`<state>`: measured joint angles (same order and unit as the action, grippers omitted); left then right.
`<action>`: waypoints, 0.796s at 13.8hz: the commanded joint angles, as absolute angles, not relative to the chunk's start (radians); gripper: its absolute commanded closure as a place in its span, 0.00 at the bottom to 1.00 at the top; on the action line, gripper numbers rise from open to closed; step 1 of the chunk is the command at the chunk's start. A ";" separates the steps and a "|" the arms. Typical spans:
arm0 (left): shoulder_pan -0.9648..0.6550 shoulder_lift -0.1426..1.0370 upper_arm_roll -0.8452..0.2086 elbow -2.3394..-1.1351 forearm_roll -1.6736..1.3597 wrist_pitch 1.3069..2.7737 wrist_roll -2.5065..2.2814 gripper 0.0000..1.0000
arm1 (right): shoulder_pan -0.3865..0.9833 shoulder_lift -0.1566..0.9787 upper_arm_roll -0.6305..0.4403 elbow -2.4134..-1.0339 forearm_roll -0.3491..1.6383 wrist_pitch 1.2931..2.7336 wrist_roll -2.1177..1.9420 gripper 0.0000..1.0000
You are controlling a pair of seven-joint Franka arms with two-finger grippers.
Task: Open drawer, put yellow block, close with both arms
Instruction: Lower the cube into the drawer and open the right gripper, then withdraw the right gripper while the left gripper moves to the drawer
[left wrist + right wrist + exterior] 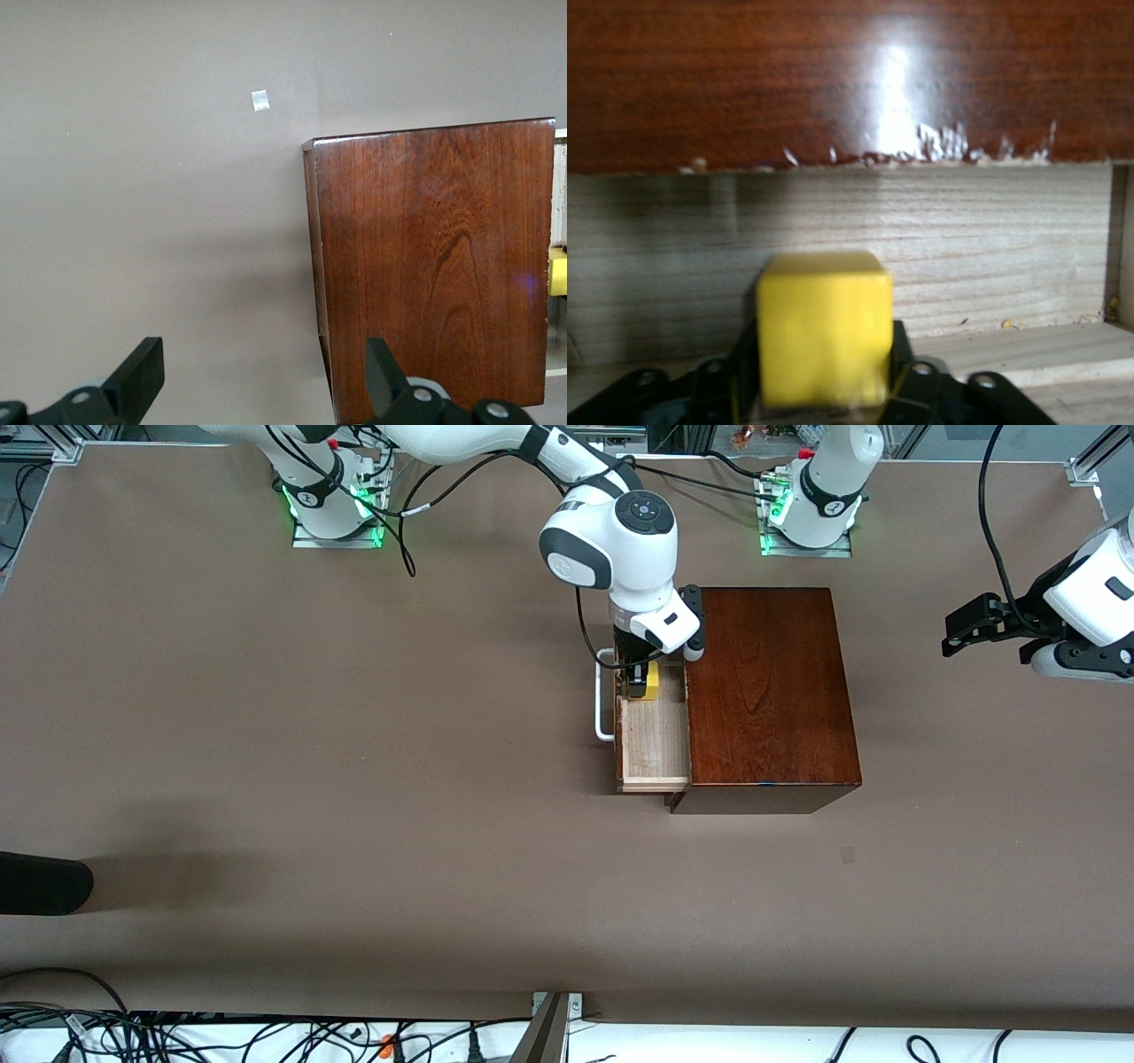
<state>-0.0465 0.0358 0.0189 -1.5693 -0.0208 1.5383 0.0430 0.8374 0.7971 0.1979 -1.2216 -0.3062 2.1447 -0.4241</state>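
With the drawer [654,735] pulled out toward the right arm's end of the table, I've got the right gripper [636,682] down inside its pale-wood tray, at the end farthest from the front camera. The yellow block [651,682] sits right between the fingers there. In the right wrist view the cube [824,341] fills the gap between the black finger bases, low against the tray floor as far as I can judge, with the tray's inner wall and the glossy mahogany box [850,80] just above it. Are the pads clamping it or slackened off? I can't tell from here; the block hides the contact faces.

What matters now is straight up. The block lies directly below the right wrist, so the exit is a vertical lift, and the white U-shaped handle [605,700] stands just beside the gripper on the side away from the box.

My left gripper [974,624] hangs over bare table toward the left arm's end, well apart from the box, waiting, its fingers [137,372] spread wide with nothing between them. In its wrist view I'm looking at the box's top panel [434,266].

For the closing push, the drawer must travel toward the box, and the right arm is plainly the nearer one to the handle.
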 commanded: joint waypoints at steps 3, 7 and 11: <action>-0.046 0.054 0.020 -1.535 -0.048 1.516 0.050 0.00 | 0.833 0.807 0.210 -1.080 -0.281 1.995 -0.420 0.00; -0.109 0.143 -0.034 -1.422 0.065 1.464 -0.037 0.00 | 0.783 0.698 0.198 -1.055 -0.207 1.860 -0.420 0.00; -0.107 0.141 -0.026 -1.411 0.040 1.445 -0.037 0.00 | 0.579 0.582 0.201 -1.055 -0.183 1.798 -0.426 0.00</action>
